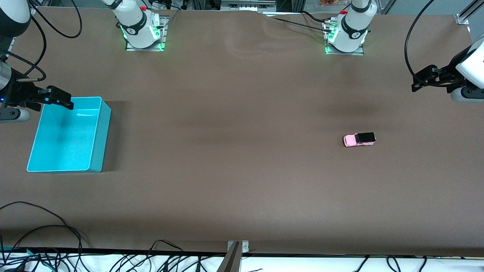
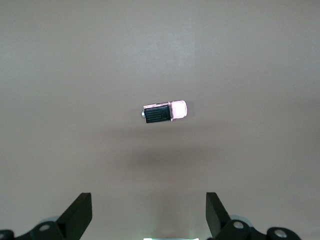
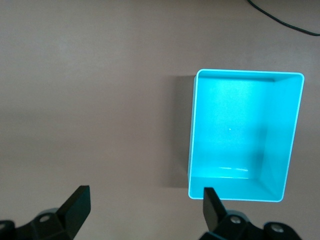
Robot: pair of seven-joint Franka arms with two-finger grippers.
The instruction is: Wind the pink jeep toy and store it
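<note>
The pink jeep toy (image 1: 359, 139) stands on the brown table toward the left arm's end, with its black roof and rear showing. My left gripper (image 1: 427, 79) hangs open and empty above the table edge at that end, apart from the toy. In the left wrist view the toy (image 2: 165, 112) lies well ahead of the open left gripper (image 2: 149, 210). The turquoise bin (image 1: 68, 139) sits toward the right arm's end and holds nothing. My right gripper (image 1: 56, 97) hovers open over the bin's corner farthest from the front camera. The right wrist view shows the bin (image 3: 192, 130) beside the open right gripper (image 3: 145, 207).
Both arm bases (image 1: 141, 30) (image 1: 346, 34) stand along the table edge farthest from the front camera. Loose cables (image 1: 45, 234) trail across the edge nearest that camera, beside a metal bracket (image 1: 236, 247). A black cable (image 3: 280, 17) lies on the table near the bin.
</note>
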